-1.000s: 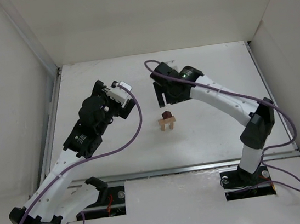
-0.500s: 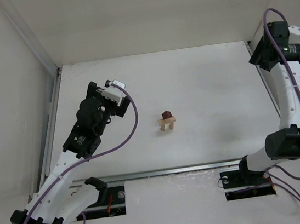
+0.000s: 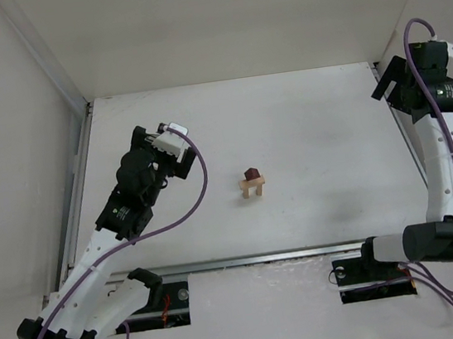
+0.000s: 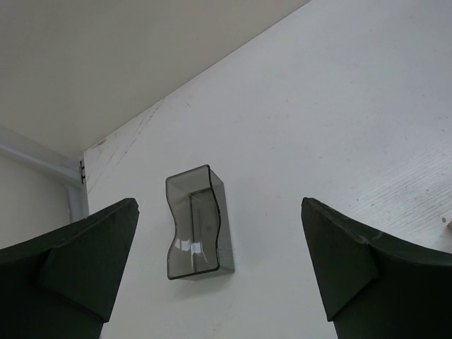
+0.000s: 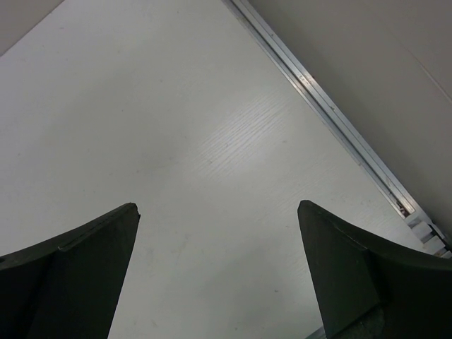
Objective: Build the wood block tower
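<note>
White table spreads below. Fingers of the left gripper stand wide apart, holding nothing; the right gripper likewise. One wood block tower stands mid-table, well apart from both: two uprights, one plank, one dark cube on top.

Wood block tower: pale wood legs and plank, dark red-brown cube. Smoky grey translucent box recorded between black left fingers. White table, faintly grain-streaked, between black right fingers. Purple cables.
</note>
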{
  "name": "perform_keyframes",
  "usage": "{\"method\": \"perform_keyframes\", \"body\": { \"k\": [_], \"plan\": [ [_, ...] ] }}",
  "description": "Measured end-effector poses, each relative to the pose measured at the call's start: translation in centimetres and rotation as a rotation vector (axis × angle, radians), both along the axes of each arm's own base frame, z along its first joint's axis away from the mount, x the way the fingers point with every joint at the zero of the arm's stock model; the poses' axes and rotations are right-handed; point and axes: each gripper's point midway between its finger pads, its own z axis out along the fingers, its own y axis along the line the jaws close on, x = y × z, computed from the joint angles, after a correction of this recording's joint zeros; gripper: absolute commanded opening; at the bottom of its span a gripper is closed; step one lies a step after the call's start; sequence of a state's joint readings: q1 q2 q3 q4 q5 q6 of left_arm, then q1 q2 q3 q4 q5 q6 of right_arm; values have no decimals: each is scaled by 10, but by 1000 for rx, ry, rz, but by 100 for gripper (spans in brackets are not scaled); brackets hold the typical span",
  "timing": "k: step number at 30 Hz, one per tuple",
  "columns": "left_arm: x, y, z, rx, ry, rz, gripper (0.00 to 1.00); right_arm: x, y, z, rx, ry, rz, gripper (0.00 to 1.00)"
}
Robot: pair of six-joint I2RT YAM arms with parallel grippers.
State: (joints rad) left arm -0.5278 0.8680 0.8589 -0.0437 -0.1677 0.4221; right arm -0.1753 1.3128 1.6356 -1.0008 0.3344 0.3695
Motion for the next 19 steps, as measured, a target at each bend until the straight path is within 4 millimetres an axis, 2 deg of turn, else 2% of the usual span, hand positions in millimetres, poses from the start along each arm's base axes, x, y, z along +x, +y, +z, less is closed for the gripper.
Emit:
{"method": "perform_keyframes", "body": {
  "k": [19],
  "plan": [
    [-1, -4, 0, -19, 6, -15, 100, -4, 2, 6, -14, -31, 20, 100]
  ]
}}
